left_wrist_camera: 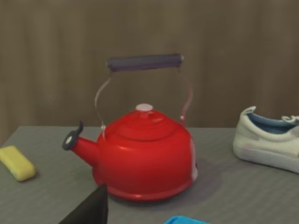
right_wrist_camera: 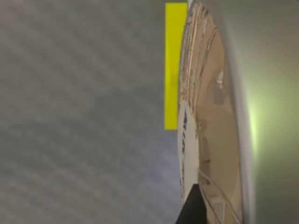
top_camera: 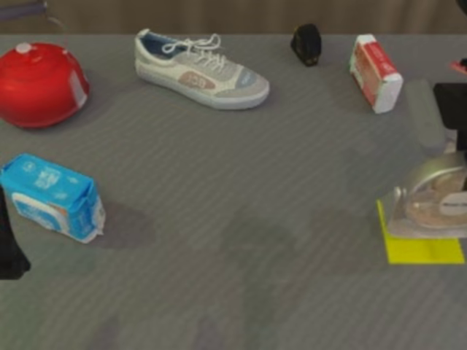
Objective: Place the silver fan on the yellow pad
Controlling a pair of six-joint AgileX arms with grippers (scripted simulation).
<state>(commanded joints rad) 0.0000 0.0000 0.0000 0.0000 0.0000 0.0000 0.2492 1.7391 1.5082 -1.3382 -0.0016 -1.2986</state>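
One rigid, smooth silver-grey round metal fan (top_camera: 435, 198) sits over the flat yellow square pad (top_camera: 423, 251) at the table's right, so hold its thick ring firmly; whether your right gripper (top_camera: 461, 191) clenches it, I cannot tell.

Close up, the silver fan (right_wrist_camera: 210, 107) fills the right half of the frame, its pale beige grille curving top to bottom. A strip of the yellow pad (right_wrist_camera: 174, 65) shows at upper centre, touching the fan's edge. Grey table (right_wrist_camera: 79, 121) fills the left. A dark fingertip (right_wrist_camera: 192, 210) pokes up at the bottom.
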